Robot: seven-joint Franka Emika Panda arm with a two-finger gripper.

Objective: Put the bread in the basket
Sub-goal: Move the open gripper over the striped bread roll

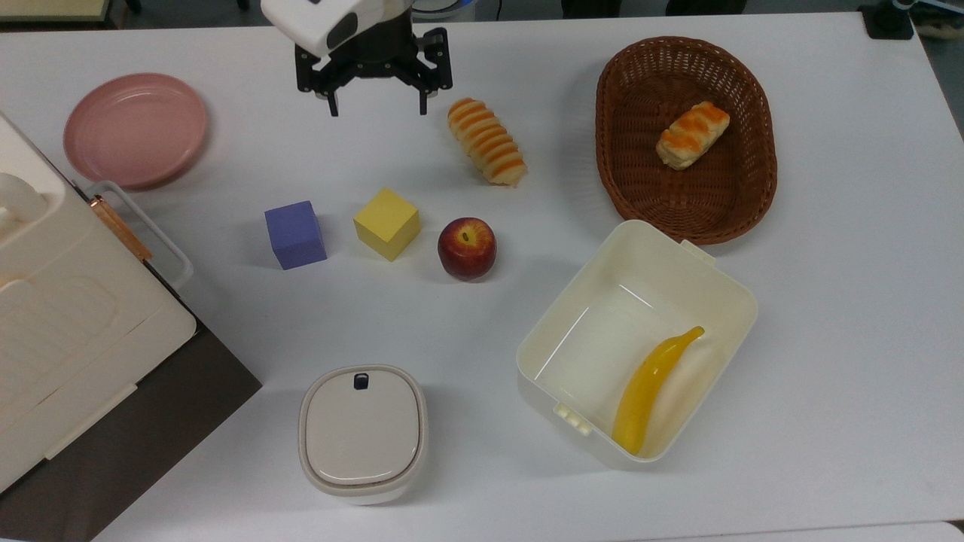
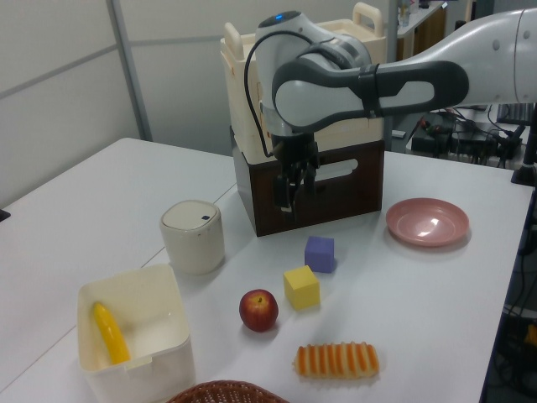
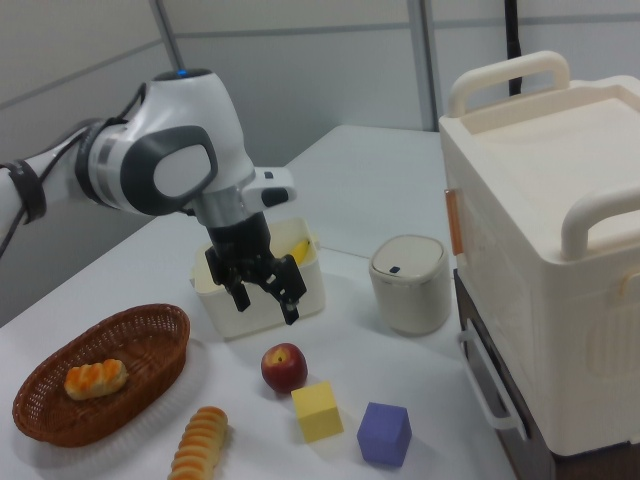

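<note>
Top view: the pincer (image 1: 376,105) hangs with fingers spread and empty in the upper centre of the frame, apparently staged for a descent on the bread (image 1: 486,141), which lies on the bench (image 1: 843,301) just to its right, long axis running upper left to lower right, well apart from the basket (image 1: 757,196) at upper right, where a bun (image 1: 692,135) already sits. Left view: the bread (image 2: 336,360) lies at bottom centre, lengthwise across the frame, with the pincer (image 2: 287,191) raised far behind it. Right view: the bread (image 3: 199,439) sits at the bottom edge beside the basket (image 3: 150,335), running near-vertically, the open pincer (image 3: 266,298) above.
</note>
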